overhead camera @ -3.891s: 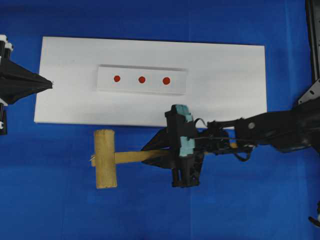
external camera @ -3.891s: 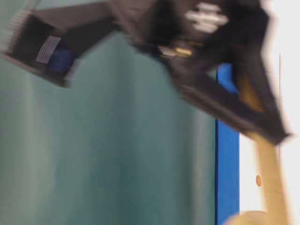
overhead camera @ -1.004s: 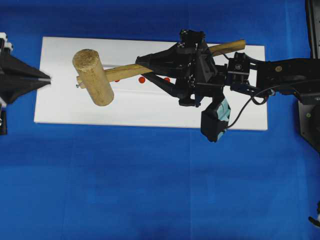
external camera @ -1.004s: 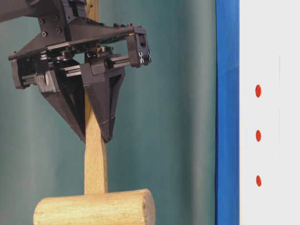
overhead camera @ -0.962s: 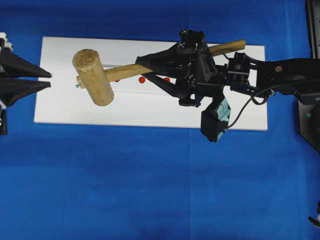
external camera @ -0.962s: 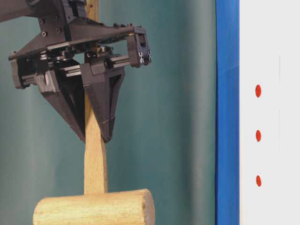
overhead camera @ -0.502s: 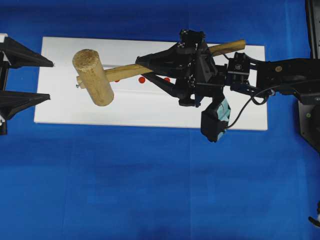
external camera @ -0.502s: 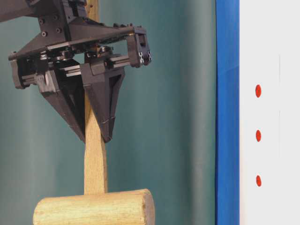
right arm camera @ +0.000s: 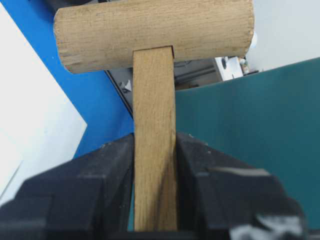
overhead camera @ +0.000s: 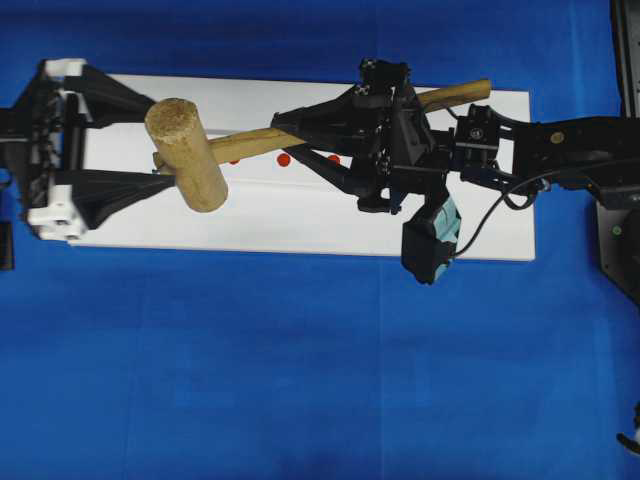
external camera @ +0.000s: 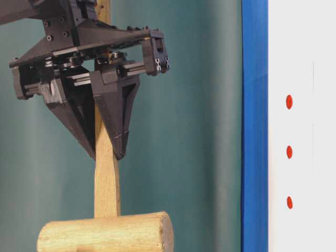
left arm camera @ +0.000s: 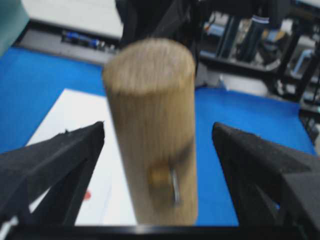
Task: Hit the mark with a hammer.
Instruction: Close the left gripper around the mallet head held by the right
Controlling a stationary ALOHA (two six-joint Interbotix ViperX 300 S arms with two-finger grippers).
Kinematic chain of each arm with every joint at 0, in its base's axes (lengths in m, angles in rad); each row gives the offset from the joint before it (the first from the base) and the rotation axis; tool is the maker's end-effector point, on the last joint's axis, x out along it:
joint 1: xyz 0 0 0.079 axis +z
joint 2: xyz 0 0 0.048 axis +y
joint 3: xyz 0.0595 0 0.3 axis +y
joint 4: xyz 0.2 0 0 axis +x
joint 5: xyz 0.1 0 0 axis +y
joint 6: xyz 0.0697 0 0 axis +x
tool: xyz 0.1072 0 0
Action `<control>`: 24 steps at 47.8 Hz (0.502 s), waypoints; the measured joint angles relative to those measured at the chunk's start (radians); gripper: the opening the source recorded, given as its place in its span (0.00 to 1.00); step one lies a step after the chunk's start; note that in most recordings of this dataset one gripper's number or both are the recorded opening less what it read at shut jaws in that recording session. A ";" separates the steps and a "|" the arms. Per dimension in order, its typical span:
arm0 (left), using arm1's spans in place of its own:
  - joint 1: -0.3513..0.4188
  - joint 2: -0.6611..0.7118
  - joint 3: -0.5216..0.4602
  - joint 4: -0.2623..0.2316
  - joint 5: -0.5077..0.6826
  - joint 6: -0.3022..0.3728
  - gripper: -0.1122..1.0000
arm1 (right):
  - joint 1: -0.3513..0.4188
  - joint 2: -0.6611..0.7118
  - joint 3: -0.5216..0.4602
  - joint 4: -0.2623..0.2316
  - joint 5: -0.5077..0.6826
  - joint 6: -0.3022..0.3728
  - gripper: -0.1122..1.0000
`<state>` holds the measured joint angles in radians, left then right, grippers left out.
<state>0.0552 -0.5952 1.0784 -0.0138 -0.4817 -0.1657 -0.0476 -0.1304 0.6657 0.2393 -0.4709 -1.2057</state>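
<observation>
No brand, label or writing can be read anywhere. One hammer [overhead camera: 186, 152] hangs above the white board [overhead camera: 300, 220] on the blue surface [overhead camera: 300, 380]; the right claw [overhead camera: 300, 140] is clamped on its handle, head out beyond the fingertips. The left claw [overhead camera: 150, 145] stands wide, its two fingers either side of the head. Three red dots show at table level; the mark [external camera: 289, 152] is the middle one, off to the right claw's side.
</observation>
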 measured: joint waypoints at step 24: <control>0.002 0.156 -0.100 0.000 -0.021 -0.002 0.82 | 0.000 0.000 0.000 0.000 0.000 0.000 0.19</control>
<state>0.0568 -0.4387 0.9787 -0.0138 -0.5031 -0.1672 -0.0476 -0.1304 0.6657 0.2393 -0.4709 -1.2057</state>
